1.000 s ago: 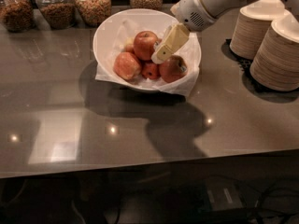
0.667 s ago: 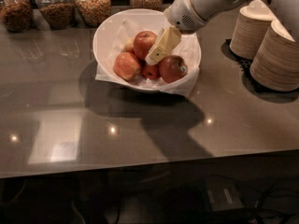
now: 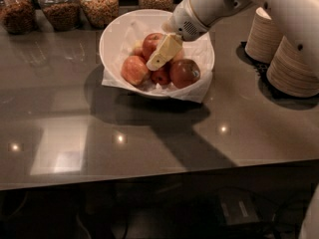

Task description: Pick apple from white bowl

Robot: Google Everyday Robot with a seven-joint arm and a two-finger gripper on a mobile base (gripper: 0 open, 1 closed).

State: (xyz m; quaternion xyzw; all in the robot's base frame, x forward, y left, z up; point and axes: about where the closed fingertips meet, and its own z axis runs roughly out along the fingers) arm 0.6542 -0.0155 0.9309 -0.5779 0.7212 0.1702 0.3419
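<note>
Over apples (image 3: pixel 183 72), jaws; jars (image 3: pixel 98 4) behind white bowl (image 3: pixel 106 45).

Your cream gripper (image 3: pixel 157 61), hanging inside the wide glossy white bowl (image 3: pixel 112 39), is covering part of the red apples (image 3: pixel 184 72); the top edge is cropping the glass jars (image 3: pixel 60 6) along the far edge of the grey counter (image 3: pixel 149 148).

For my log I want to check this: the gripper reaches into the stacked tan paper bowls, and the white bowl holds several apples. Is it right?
Not quite. The camera view shows the gripper reaching into the white bowl, among the apples, not into the stacked tan paper bowls, which stand apart beside it. The white bowl does hold several apples.
</note>
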